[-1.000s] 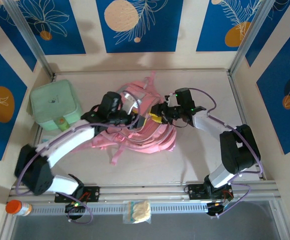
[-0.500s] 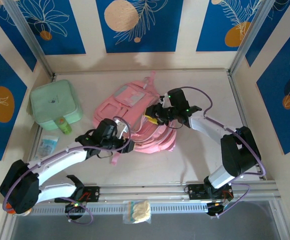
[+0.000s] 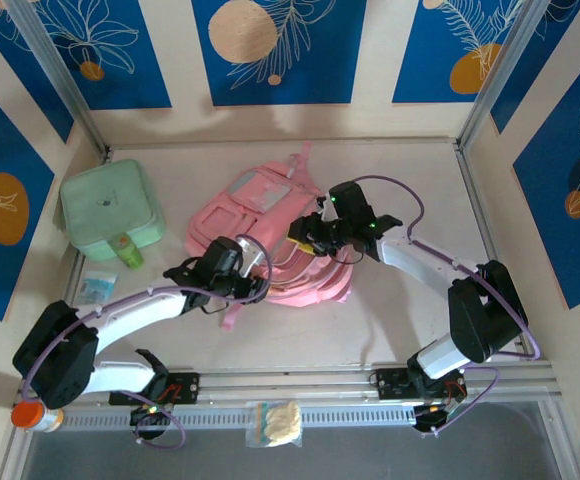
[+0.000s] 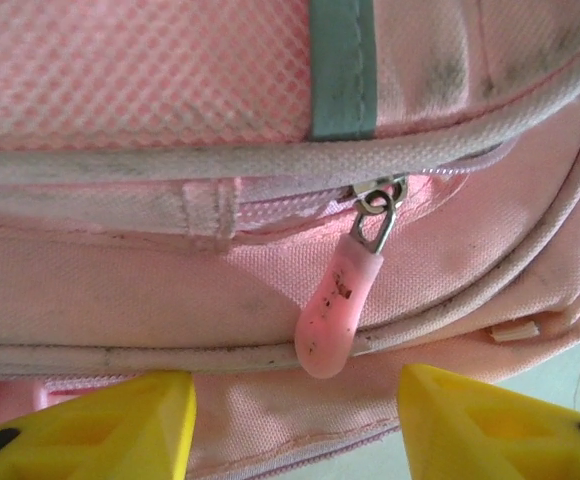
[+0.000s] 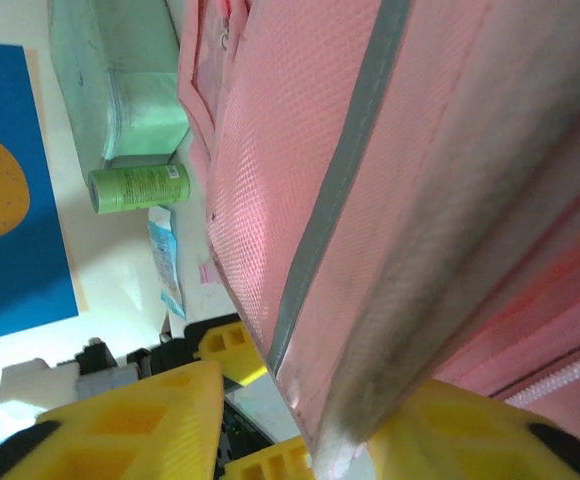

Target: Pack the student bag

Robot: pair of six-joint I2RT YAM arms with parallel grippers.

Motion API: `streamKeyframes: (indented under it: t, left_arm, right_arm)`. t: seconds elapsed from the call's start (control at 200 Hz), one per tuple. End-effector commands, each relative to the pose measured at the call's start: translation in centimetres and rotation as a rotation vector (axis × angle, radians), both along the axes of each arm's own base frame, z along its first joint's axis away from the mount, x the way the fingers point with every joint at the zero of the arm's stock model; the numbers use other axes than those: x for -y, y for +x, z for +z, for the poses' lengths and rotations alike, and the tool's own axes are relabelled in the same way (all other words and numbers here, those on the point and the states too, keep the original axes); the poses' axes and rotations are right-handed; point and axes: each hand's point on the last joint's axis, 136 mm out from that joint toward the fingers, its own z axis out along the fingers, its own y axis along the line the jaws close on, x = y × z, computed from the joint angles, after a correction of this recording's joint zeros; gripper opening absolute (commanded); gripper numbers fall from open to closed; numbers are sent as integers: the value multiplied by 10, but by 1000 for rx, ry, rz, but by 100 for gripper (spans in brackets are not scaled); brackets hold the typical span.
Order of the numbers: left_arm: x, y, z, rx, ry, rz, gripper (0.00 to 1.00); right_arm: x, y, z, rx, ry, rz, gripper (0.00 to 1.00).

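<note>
Pink student bag (image 3: pixel 270 225) lies flat mid-counter (image 3: pixel 410 170). L gripper (image 4: pixel 295 425) has moved from bag top to its near edge; fingers apart, zip pull (image 4: pixel 335 300) between them. R gripper (image 5: pixel 310 420) has shifted left, seemingly pinching bag's edge fold.

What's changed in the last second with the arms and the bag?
The left gripper pulled back from over the student bag to its near side, open at a zip pull. The right gripper edged left. Bag and green case stayed put.
</note>
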Motion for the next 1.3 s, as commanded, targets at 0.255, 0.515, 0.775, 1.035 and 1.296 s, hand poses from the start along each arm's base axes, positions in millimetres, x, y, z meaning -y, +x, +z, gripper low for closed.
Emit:
streamKeyframes:
  t: [0.255, 0.515, 0.775, 1.035, 1.296]
  left_arm:
    - [28, 17, 42, 114, -83, -87, 47]
    - [16, -1, 64, 83, -41, -124, 51]
    - [27, -4, 70, 55, -40, -148, 52]
    - [38, -1, 43, 49, 11, -144, 50]
    - [33, 18, 31, 122, 53, -54, 41]
  right_arm:
    - [1, 9, -5, -9, -39, -2, 28]
    - [5, 14, -2, -33, -21, -23, 15]
    - [4, 17, -3, -60, -1, -33, 5]
    - [1, 19, -7, -84, 4, -35, 3]
    - [-2, 20, -7, -87, 10, -28, 1]
